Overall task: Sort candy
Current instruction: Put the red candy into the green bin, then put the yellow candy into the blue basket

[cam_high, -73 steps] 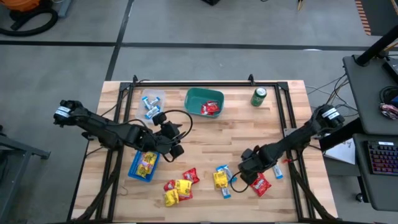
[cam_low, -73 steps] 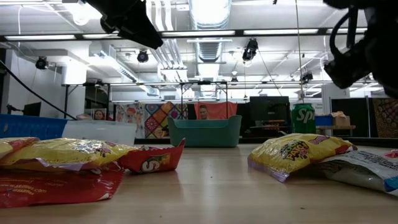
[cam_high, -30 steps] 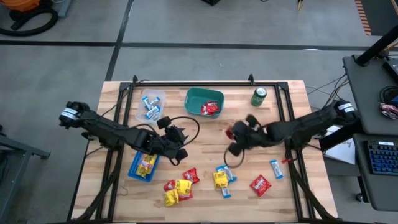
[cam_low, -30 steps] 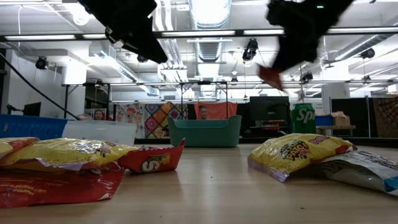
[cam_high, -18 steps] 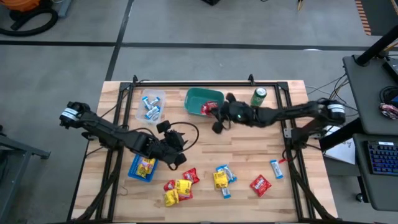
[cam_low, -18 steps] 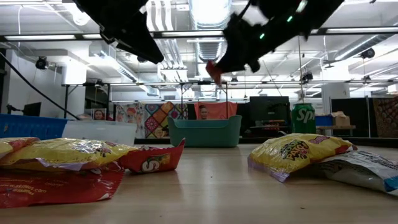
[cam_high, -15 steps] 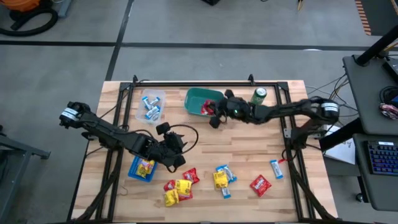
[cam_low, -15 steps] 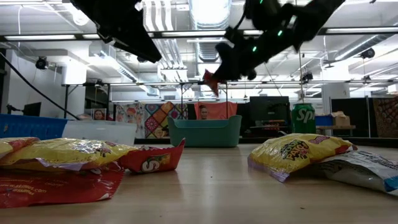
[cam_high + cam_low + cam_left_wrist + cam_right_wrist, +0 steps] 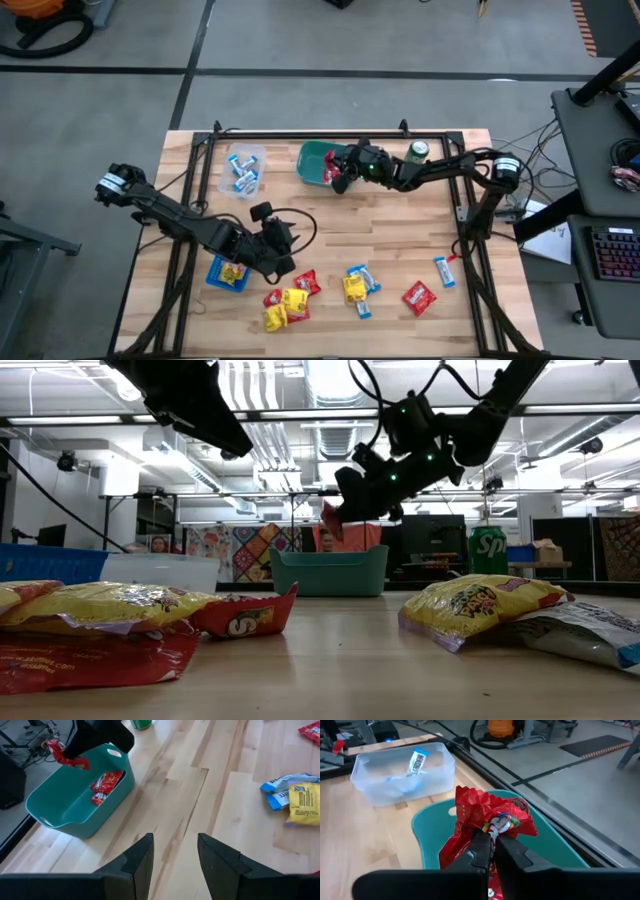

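Observation:
My right gripper (image 9: 344, 172) is shut on a red candy packet (image 9: 487, 817) held over the teal bin (image 9: 310, 158), which holds more red packets (image 9: 102, 785). In the low view the packet (image 9: 331, 520) hangs above the bin (image 9: 330, 573). My left gripper (image 9: 284, 264) is open and empty, above the table by the loose pile of red and yellow packets (image 9: 286, 301); its fingers show apart in the left wrist view (image 9: 175, 855). More candy lies to the right: yellow and blue-and-white (image 9: 356, 286), a red packet (image 9: 418, 297), a blue-and-white one (image 9: 444, 270). My right gripper pinches the crumpled red packet at its middle (image 9: 492, 831) between its two fingers (image 9: 481, 847). The fingers come from the table's right, slanting down. The packet is lifted clear, sticking out past the fingertips above the teal bin.
A clear tub (image 9: 243, 165) with blue-and-white candy stands left of the teal bin. A blue tray (image 9: 226, 272) with yellow packets lies under my left arm. A green can (image 9: 417, 152) stands at the far right. Bare wood lies in the table's middle.
My right gripper has carried the red packet from the table's near right part toward the far edge and left, ending over the teal bin, still shut on it. My left gripper has gone a little toward the near edge, toward the candy pile.

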Available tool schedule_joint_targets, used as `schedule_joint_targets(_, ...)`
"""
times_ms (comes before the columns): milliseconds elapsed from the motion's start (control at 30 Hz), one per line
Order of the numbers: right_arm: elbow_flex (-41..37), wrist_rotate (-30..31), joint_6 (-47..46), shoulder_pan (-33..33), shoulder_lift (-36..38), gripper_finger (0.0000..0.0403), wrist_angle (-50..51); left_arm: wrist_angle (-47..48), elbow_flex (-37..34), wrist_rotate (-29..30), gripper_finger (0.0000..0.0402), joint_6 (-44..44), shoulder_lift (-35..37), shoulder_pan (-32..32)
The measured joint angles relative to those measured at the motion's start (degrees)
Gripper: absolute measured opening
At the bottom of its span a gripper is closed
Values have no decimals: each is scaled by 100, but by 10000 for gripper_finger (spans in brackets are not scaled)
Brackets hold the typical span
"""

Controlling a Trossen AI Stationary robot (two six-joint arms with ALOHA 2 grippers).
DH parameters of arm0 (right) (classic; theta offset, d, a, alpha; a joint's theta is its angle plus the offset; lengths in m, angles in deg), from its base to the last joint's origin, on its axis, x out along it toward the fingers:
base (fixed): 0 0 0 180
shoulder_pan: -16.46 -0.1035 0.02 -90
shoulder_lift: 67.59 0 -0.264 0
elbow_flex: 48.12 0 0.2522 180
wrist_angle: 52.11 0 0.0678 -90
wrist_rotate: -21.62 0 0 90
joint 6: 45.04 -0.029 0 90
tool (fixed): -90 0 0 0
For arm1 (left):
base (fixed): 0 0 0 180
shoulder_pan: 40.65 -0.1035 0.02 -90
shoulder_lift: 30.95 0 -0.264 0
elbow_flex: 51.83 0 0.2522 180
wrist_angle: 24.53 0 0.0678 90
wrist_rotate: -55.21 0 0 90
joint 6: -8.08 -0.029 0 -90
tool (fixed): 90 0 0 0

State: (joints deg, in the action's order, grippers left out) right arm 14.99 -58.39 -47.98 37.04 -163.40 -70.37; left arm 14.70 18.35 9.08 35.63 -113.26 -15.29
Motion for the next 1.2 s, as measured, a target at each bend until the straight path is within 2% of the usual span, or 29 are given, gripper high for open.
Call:
schedule_joint_targets(133, 2, -13, -2, 0, 0, 36, -6, 0, 0, 1, 136, 1, 0, 0)
schedule_joint_targets(467, 2, 1, -52, -2, 6, 161, -1, -3, 0, 4, 136, 24, -1, 0)
schedule_joint_targets(633, 2, 2, -155, -2, 50, 202, 3, -7, 0, 7, 136, 75, 0, 0)
schedule_joint_targets(833, 2, -54, -155, -15, 356, 227, 92, -9, 0, 7, 136, 108, 0, 0)
schedule_joint_targets(933, 7, -484, -158, -59, 748, 230, 304, -11, 0, -59, 136, 108, 0, 0)
schedule_joint_targets(1033, 9, -866, -161, -198, 1241, 231, 775, -23, 0, -475, 136, 110, 0, 0)
schedule_joint_targets(1200, 9, -1004, -92, -712, 2076, 231, 1833, -41, 2, -1341, 136, 108, 0, 9)
